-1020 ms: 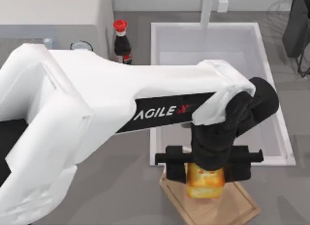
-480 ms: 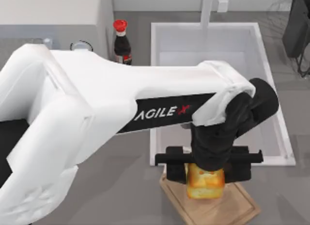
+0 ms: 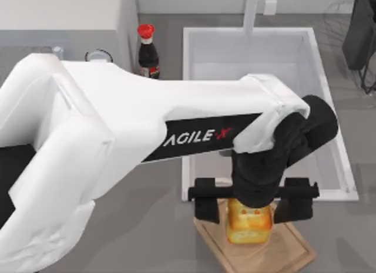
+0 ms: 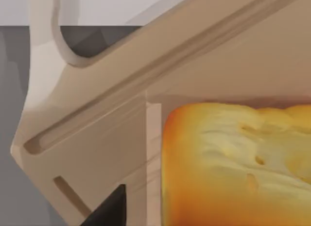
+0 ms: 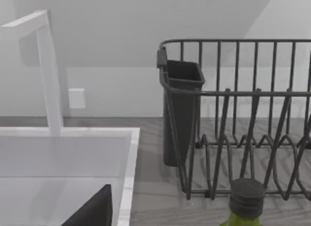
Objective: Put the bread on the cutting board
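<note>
The bread (image 3: 249,221), a golden-yellow chunk with toasted patches, rests on the light tan cutting board (image 3: 289,249) at the table's front, just below the sink. My left gripper (image 3: 249,217) hangs straight over it, open, with one dark finger (image 3: 205,209) on each side and a gap between each finger and the bread. The left wrist view shows the bread (image 4: 233,163) close up on the board (image 4: 97,153), beside the board's edge groove and its whitish loop handle (image 4: 46,65). My right arm is parked off to the right, near the dish rack.
A white sink (image 3: 187,79) lies behind the board, with a faucet (image 5: 48,75) at its back. A red-capped dark bottle (image 3: 147,53) stands left of the sink. The right wrist view shows a wire dish rack (image 5: 243,114) and a green bottle (image 5: 245,201).
The left gripper's fingers have spread apart and let go of the bread, which now rests on the board. The arm itself has barely moved.
</note>
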Controlling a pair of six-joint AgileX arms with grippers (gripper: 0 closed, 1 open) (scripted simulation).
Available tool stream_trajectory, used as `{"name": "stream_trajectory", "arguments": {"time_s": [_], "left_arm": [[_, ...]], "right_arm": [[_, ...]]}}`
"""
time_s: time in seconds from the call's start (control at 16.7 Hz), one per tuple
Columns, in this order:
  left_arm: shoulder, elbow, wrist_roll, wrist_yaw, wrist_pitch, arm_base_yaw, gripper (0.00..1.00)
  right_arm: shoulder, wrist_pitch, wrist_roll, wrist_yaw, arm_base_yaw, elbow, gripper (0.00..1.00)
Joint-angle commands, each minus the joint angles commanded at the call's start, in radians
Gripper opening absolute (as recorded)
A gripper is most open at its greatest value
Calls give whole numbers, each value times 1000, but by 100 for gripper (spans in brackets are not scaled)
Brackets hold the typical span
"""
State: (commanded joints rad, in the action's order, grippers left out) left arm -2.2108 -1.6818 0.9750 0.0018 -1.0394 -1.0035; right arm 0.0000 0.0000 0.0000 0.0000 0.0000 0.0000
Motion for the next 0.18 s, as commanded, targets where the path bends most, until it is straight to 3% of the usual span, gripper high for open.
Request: {"name": "stream_trajectory", "arguments": {"time_s": [0.18], "left_arm": [[0, 0, 0, 0, 0, 0, 100]], "right_arm": [[0, 0, 0, 0, 0, 0, 100]]}}
